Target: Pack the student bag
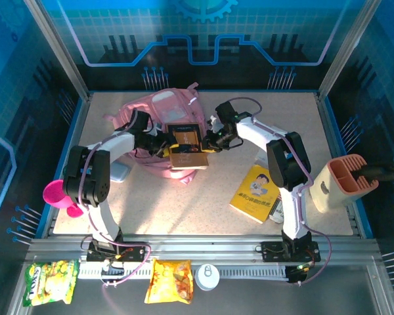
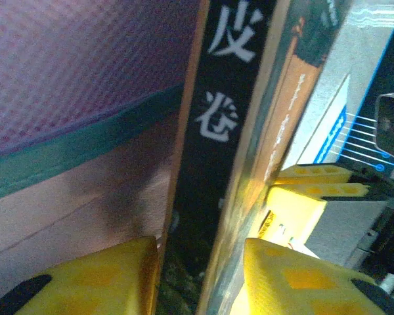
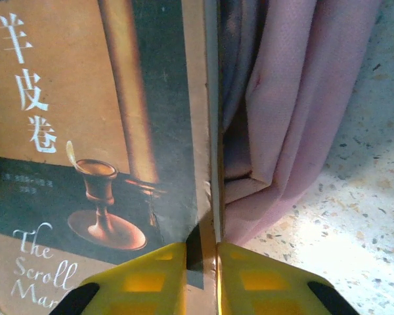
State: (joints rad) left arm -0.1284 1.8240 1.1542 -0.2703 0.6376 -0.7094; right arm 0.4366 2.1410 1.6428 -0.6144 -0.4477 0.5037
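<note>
Bag (image 1: 159, 108): pink, lying on the table (image 1: 276, 125) under and beyond both sets of jaws. Its folded cloth sits just right of the right jaws and runs along the left of the left jaws.
Book (image 1: 186, 149): brown and black cover with white Chinese characters and the words "The Scroll". It is between the two grippers over the near part of the bag; its tilt cannot be told.
Left gripper (image 2: 200, 282): on the book's left side. Its yellow fingers (image 2: 111, 279) stand either side of the dark spine, and the jaws are closing on the book but not yet holding it.
Right gripper (image 3: 201, 279): on the book's right side. The jaws are nearly together, pinching the book's thin edge, with the cover to their left and bag cloth to their right.
Facing: the two grippers meet across the book, and the right one's yellow fingers show just past the spine from the left wrist.
Yellow book (image 1: 256, 193): flat on the table, nearer than the right jaws and to their right, apart from the bag.
Holder (image 1: 345, 184): peach, well right of the right jaws, at the table's edge.
Pink thing (image 1: 52, 195): well left of the left jaws; what it is cannot be told.
Packets (image 1: 49, 282): two, on the front ledge by the arm bases, well apart from both jaws.
</note>
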